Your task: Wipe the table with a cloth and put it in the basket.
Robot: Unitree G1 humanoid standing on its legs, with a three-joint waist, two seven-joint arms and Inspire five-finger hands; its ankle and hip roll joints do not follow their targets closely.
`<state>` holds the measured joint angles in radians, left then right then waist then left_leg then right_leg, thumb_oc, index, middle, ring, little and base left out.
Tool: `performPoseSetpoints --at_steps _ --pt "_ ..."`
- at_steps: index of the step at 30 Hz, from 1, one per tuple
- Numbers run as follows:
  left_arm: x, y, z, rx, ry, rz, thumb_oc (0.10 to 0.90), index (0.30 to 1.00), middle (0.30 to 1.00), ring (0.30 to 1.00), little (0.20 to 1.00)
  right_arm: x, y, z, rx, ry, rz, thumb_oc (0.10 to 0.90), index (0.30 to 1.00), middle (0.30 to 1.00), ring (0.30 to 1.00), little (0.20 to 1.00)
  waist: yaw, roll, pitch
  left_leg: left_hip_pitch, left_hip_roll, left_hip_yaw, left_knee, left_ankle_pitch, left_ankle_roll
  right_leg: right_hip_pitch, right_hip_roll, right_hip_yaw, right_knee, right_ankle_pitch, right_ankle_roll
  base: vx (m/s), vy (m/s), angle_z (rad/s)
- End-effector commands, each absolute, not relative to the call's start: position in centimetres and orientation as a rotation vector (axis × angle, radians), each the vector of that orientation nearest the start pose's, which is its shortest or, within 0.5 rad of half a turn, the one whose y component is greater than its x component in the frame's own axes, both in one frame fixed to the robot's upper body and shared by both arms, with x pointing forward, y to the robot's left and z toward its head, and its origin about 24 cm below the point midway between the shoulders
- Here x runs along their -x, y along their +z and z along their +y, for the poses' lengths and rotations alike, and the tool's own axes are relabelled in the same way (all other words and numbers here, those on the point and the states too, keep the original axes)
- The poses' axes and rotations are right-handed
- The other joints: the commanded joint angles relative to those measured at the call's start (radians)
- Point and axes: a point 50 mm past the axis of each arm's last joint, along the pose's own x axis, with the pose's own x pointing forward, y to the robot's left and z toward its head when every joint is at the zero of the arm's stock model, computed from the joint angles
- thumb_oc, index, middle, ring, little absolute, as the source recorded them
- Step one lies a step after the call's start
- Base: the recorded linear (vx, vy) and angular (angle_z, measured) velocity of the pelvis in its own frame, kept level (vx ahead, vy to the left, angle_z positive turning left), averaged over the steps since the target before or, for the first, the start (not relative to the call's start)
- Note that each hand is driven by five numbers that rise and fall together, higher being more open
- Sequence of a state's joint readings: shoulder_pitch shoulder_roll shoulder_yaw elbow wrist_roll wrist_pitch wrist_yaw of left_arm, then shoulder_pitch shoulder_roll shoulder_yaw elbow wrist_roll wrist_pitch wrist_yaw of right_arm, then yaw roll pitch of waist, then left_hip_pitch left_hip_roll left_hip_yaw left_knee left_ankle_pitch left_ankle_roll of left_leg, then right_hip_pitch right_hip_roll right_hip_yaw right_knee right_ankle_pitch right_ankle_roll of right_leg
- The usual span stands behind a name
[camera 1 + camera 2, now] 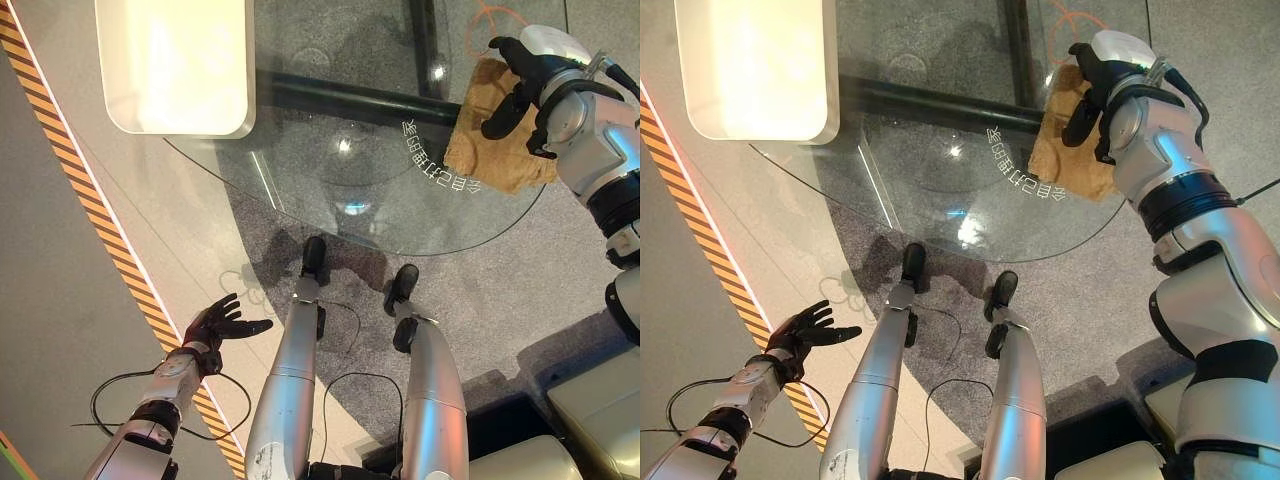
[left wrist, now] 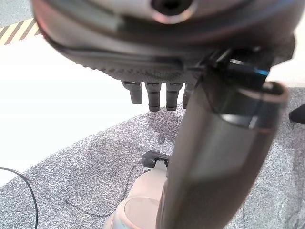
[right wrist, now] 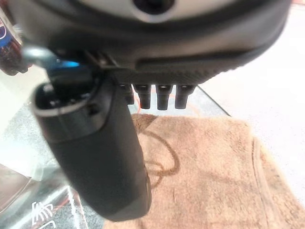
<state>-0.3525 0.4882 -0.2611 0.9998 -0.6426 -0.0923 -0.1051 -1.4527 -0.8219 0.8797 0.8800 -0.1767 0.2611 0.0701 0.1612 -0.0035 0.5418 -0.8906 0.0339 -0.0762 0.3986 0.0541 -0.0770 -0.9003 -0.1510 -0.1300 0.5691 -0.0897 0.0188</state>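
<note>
The table (image 1: pixel 330 200) is a round sheet of clear glass, smooth and glossy, with a line of white lettering curving along its rim and a dark bar showing through it from below. On the glass, near the edge on my right side, lies the cloth (image 1: pixel 500 150), a tan terry towel, soft and nappy, rumpled with a stitched hem along one side. My right hand (image 1: pixel 520 85) rests on the cloth's far part, its dark fingers nearly straight, reaching past its far edge; from my right wrist I see only the stubs of the fingers (image 3: pixel 162 98) above the towel, so I cannot tell whether the hand pinches the fabric or merely presses it. A pale, rounded rectangular slab (image 1: pixel 180 65) sits at the table's far left, cut off by the frame. My left hand (image 1: pixel 215 325) hangs well off the table, low and to its left, above a yellow-and-black striped line (image 1: pixel 90 200) on the floor, fingers spread and relaxed, holding nothing.
</note>
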Motion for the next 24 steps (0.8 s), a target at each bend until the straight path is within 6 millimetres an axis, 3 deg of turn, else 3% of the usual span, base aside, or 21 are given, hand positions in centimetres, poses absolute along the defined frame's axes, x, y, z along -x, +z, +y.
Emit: performPoseSetpoints --at_steps 1,12,19,24 --pt "-23.7 -6.3 29.1 -0.016 0.139 0.629 0.800 0.900 0.900 0.900 0.900 -38.7 35.7 -26.6 1.459 -0.407 -0.060 0.800 0.900 0.900 0.900 0.900 -0.011 0.041 -0.022 0.009 0.029 -0.010 0.050 -0.056 0.022 0.025 -0.047 -0.038 -0.047 0.030 0.026 0.00 0.000 0.00" --pt "-23.8 -6.1 29.2 -0.010 0.147 0.618 0.800 0.900 0.900 0.900 0.900 -38.3 35.8 -27.9 1.503 -0.464 -0.035 0.800 0.900 0.900 0.900 0.900 -0.012 0.051 -0.022 -0.004 0.027 -0.008 0.044 -0.049 0.022 0.005 -0.052 -0.034 -0.044 0.036 0.030 0.00 0.000 0.00" --pt "-23.9 -5.9 29.3 -0.009 0.142 0.616 0.800 0.900 0.900 0.900 0.900 -38.2 36.4 -27.7 1.514 -0.508 -0.088 0.800 0.900 0.900 0.900 0.900 -0.014 0.055 -0.022 -0.016 0.028 -0.010 0.044 -0.047 0.021 -0.008 -0.051 -0.032 -0.044 0.038 0.030 0.00 -0.009 0.00" --pt "-24.0 -6.0 28.9 -0.011 0.136 0.614 0.800 0.900 0.900 0.900 0.900 -38.5 36.0 -27.1 1.513 -0.428 -0.064 0.800 0.900 0.900 0.900 0.900 -0.012 0.055 -0.022 -0.015 0.025 -0.011 0.037 -0.045 0.021 -0.009 -0.049 -0.034 -0.046 0.037 0.028 0.00 0.000 0.00"
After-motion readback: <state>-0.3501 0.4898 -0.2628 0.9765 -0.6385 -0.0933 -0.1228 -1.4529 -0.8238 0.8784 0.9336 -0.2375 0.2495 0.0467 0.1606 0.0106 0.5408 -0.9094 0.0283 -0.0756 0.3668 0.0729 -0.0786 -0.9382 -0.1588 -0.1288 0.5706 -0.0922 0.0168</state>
